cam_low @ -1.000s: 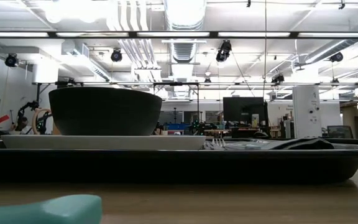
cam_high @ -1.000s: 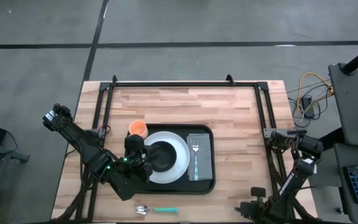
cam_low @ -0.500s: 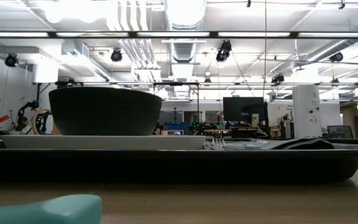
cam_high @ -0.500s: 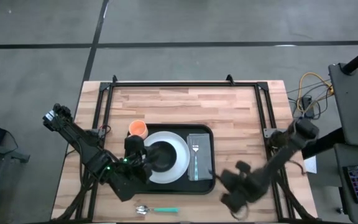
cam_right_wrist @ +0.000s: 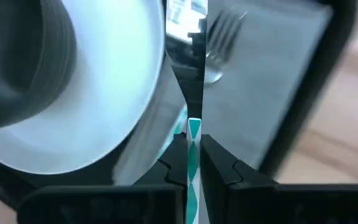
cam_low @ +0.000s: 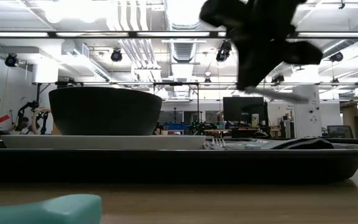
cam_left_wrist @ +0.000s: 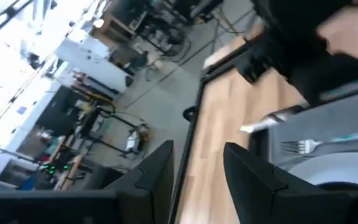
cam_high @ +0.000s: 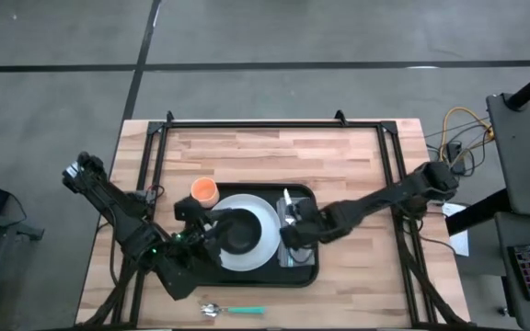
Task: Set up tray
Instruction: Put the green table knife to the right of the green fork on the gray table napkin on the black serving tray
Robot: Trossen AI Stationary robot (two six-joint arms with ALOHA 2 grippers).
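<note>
**Right claw over the tray with a knife in its grip**

The black tray lies near the middle of the wooden bench, a little toward the near edge. On its left part sits a round white plate carrying a dark bowl. On its right part lies a grey napkin with a fork on it, tines toward the far side.

The right arm reaches in from the right edge of the bench, and the right claw is over the tray, above the napkin. In the right wrist view its two fingers are pressed together on the teal handle of a knife, whose thin metal blade points ahead, running just beside the fork and the plate's rim. In the low view the claw hangs above the tray's right half, with the blade sticking out to the right.

The left claw sits at the tray's left edge, close to the bowl and plate; its fingers stand apart with nothing between them.

An orange cup stands on the bench just off the tray's far left corner. A spoon with a teal handle lies on the bench near the front edge, well apart from the tray.
</note>
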